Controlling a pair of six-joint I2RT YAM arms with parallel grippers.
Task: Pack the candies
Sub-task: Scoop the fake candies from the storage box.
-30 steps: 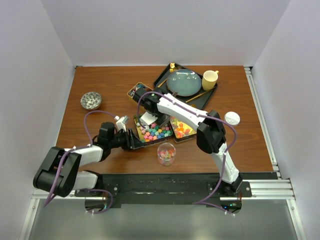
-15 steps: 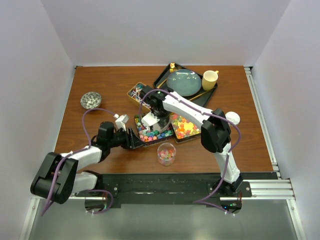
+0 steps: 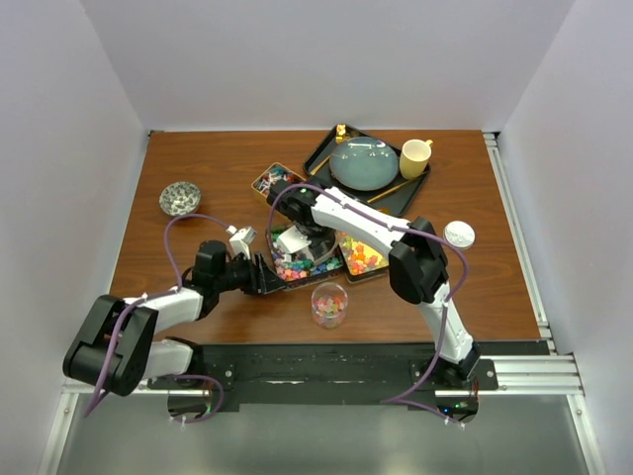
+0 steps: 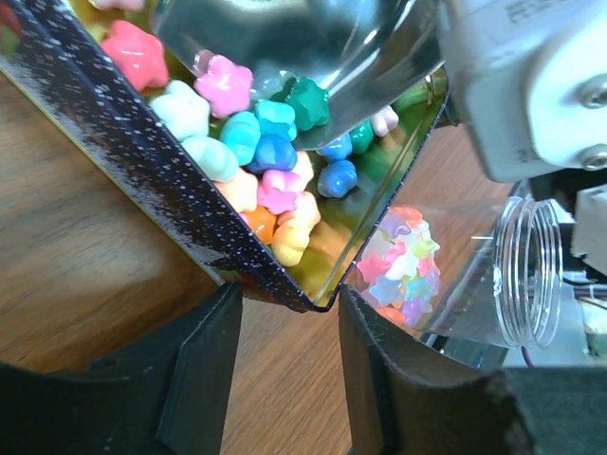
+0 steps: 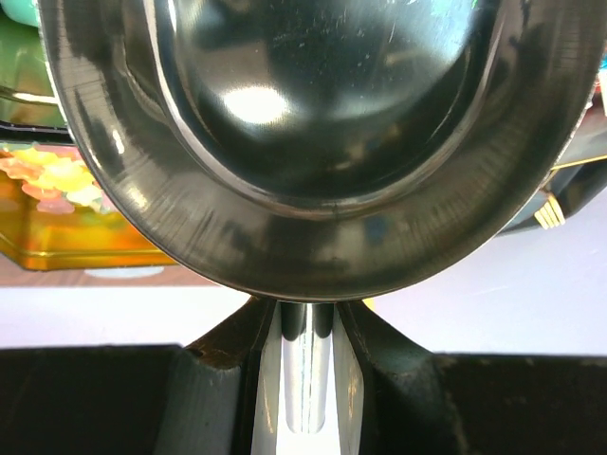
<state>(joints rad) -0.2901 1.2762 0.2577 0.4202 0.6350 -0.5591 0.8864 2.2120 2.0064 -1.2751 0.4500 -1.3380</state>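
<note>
Multicoloured chunky candies (image 3: 300,264) fill the middle gold tin (image 3: 276,263), and they also show in the left wrist view (image 4: 270,156). Orange-yellow-pink gummies (image 3: 362,256) fill the tin to its right. Wrapped red-white-blue candies (image 3: 268,181) lie in a third tin further back. My right gripper (image 3: 294,240) is shut on the handle of a metal spoon (image 5: 313,142), which is held over the middle tin. My left gripper (image 4: 289,318) is open, with its fingers on either side of the tin's near corner (image 4: 318,301). The small glass jar (image 3: 329,305) holds some candies.
A black tray (image 3: 326,148) at the back carries a teal plate (image 3: 363,163), a yellow cup (image 3: 414,156) and gold cutlery. A small bowl (image 3: 179,198) stands at the left. A white lid (image 3: 459,234) lies at the right.
My right arm swung a little to the right with the spoon, then back left over the middle tin. My left gripper has stayed at the tin's corner.
</note>
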